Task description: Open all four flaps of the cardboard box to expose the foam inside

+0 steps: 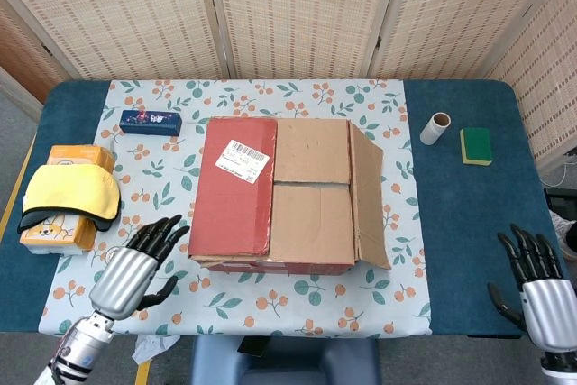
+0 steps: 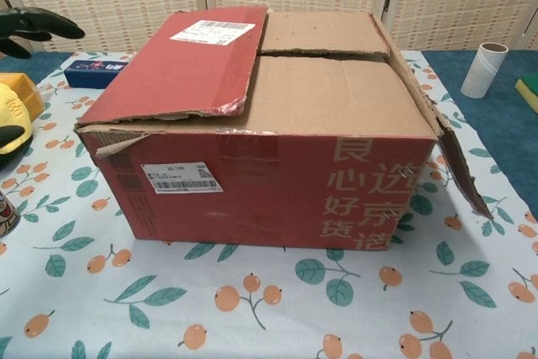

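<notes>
The cardboard box (image 1: 279, 194) stands mid-table, red on its sides (image 2: 269, 187). Its red left flap (image 1: 234, 187) with a white label lies folded over the top. Two brown inner flaps (image 1: 311, 188) lie flat and closed. The right flap (image 1: 368, 196) hangs down outward along the right side (image 2: 458, 166). No foam shows. My left hand (image 1: 135, 266) hovers open just left of the box's front left corner, fingers spread toward it; its dark fingertips (image 2: 38, 23) enter the chest view at top left. My right hand (image 1: 544, 290) is open at the table's front right edge.
A yellow box with a yellow eye mask (image 1: 70, 194) lies at the left, a blue case (image 1: 150, 122) behind it. A cardboard tube (image 1: 435, 127) and a green sponge (image 1: 476, 145) sit at the back right. My left hand hides the soda can.
</notes>
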Robot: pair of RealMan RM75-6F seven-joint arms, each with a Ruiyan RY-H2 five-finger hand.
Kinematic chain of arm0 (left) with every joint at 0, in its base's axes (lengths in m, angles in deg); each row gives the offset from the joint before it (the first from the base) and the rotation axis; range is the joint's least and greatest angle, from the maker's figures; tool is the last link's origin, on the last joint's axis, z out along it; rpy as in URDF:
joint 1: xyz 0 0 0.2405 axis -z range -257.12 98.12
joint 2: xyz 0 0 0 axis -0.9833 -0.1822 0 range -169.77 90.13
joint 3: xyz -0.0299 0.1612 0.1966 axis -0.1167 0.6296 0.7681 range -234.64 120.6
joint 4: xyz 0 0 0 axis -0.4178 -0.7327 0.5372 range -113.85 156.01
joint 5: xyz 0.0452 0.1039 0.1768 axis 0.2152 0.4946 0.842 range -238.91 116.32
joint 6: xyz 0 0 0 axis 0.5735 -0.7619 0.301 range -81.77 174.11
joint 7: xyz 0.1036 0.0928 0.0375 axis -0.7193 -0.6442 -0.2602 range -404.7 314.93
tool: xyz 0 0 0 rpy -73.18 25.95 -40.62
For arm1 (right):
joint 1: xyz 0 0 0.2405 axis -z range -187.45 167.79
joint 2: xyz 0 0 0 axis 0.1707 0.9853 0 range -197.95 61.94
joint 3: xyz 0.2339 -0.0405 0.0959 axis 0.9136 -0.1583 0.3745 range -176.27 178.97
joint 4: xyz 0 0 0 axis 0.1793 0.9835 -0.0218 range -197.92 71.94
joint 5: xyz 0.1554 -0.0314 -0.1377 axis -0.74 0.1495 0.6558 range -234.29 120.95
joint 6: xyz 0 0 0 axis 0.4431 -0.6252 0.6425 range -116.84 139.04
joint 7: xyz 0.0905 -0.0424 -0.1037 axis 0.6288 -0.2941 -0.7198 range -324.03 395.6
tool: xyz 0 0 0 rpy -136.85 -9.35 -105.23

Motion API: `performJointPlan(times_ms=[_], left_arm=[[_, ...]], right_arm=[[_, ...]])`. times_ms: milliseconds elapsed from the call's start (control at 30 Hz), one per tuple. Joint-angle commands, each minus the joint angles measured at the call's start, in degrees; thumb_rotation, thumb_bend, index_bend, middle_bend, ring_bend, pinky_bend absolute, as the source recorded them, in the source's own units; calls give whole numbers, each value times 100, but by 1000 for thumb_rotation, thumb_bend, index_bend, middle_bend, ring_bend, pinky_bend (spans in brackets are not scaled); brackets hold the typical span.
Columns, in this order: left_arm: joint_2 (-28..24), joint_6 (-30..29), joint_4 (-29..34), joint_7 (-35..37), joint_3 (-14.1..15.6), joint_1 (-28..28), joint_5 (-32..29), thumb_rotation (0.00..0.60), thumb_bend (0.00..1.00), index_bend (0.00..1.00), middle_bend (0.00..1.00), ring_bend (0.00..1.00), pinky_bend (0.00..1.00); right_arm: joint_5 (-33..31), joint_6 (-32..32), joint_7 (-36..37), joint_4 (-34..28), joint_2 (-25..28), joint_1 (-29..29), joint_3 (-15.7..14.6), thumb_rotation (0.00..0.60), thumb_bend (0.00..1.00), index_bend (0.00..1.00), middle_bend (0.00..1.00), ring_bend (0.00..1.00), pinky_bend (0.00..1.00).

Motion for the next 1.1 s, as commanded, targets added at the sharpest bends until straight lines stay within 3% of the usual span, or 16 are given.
performJointPlan(times_ms=[33,200,367,600,767,900,1100], left_arm=[[-314,340,375,29,-5,198,-318,600,484,0,30,28,147],[-372,423,468,109,-26,311,-456,600,471,0,29,24,126],[-245,520,483,248,-99,475,-628,600,326,0,29,35,137],[511,61,99,332,-223,506,-218,600,241,0,21,15,143],[1036,-52,-80,100,-350,629,-239,600,248,0,0,2,131],[1371,-24,-233,9,-437,781,-296,600,364,0,0,0,113],[1634,163,-394,-150,-475,972,-683,600,383,0,0,0,110]], right_arm=[[-20,18,-13,-19,8,19,23,600,430,0,0,0,0],[60,-65,-4,-22,16,74,50,600,430,0,0,0,0],[253,-311,142,13,69,198,24,600,430,0,0,0,0],[351,-441,294,75,109,284,42,600,430,0,0,0,0],[356,-459,363,70,163,308,77,600,430,0,0,0,0],[375,-462,443,79,193,328,83,600,430,0,0,0,0],[408,-480,566,84,242,361,83,600,430,0,0,0,0]])
